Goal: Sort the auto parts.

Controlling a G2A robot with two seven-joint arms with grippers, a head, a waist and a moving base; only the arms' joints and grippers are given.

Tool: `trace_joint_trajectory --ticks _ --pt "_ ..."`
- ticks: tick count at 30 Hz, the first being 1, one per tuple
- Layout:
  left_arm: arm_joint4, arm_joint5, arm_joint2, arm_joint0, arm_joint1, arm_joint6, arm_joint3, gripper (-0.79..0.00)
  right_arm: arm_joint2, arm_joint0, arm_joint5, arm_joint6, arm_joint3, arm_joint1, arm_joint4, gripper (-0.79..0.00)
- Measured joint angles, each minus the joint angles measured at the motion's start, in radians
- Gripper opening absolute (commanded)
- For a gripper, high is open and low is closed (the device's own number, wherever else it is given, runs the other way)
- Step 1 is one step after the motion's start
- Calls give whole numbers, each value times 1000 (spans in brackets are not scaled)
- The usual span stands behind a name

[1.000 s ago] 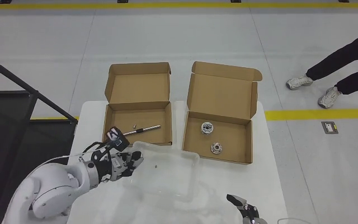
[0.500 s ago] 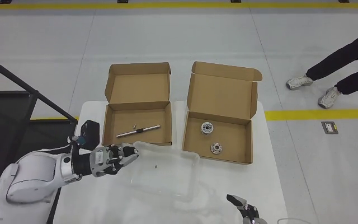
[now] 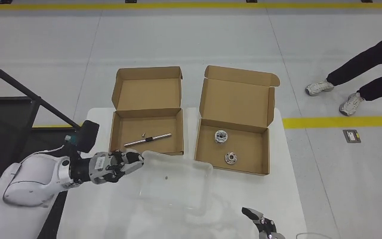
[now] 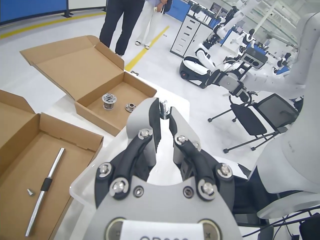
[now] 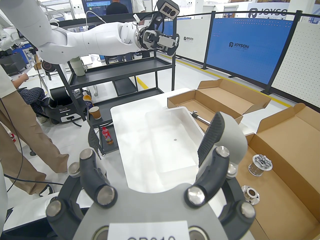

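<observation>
One bolt pinched between left jaws, threaded end protruding

Auto parts: some boxed, one in the tray, one in a grip.

A short threaded bolt sits pinched in the left end effector, its threaded end poking out past the fingertips. In the left-hand box a slim steel rod with a dark collar lies flat and slantwise, a small screw just beside it. The right-hand box holds a ribbed round hub and, near it, a flanged bushing. One tiny dark piece lies in the clear tray.
</observation>
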Motion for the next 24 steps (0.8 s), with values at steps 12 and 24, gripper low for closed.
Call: trace_joint_trajectory --ticks 12,24 --pt "308 53 -15 -48 26 38 135 -785 0 0 0 0 0 0 0 0" --pt "410 168 70 -131 9 66 210 -785 0 0 0 0 0 0 0 0"
